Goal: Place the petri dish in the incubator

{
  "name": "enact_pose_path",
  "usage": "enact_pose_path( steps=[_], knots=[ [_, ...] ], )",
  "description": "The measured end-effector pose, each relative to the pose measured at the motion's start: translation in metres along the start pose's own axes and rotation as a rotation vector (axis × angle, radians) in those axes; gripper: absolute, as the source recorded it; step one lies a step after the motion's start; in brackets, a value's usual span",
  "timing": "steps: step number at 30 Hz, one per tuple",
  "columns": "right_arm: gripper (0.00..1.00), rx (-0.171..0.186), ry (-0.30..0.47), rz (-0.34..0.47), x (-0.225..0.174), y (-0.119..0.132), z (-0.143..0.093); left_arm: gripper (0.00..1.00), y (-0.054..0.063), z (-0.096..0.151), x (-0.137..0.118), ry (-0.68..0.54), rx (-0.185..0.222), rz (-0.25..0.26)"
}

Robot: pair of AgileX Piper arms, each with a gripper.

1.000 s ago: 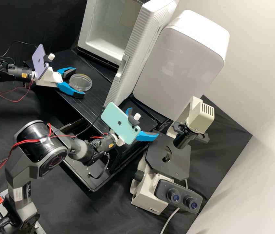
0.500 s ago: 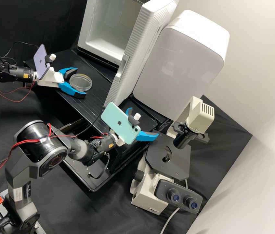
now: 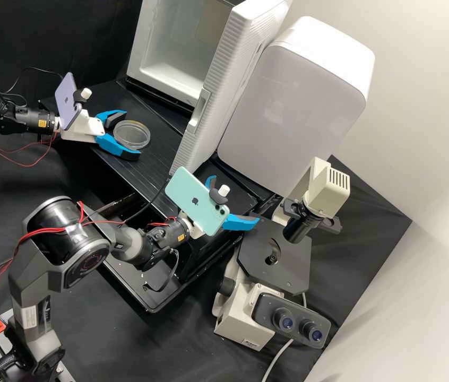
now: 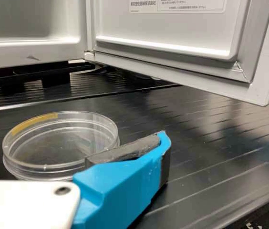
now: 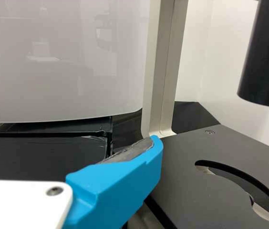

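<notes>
Petri dish (image 3: 134, 132) on tabletop (image 3: 155, 162) before open incubator (image 3: 176, 50), between wide jaws of left gripper (image 3: 122, 132); right gripper (image 3: 241, 222) at microscope stage (image 3: 280, 262) edge, jaws wide open

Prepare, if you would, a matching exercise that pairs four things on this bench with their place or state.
Things:
1. petri dish
2. incubator door
3. microscope
4. left end effector

Place or state:
A. swung open
B. open, one finger on each side of the dish
C. flat on the black ribbed platform, outside the incubator
D. on the black cloth, beside the platform

Pairs: 1-C, 2-A, 3-D, 4-B.
</notes>
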Motion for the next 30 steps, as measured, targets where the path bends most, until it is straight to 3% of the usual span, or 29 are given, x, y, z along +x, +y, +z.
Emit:
enact_pose_path(
  steps=[30],
  knots=[
    [1.0,0.0,0.0,0.0,0.0,0.0,0.0,0.0,0.0005,-0.0012,0.0,0.014,-0.007,0.006]
  ],
)
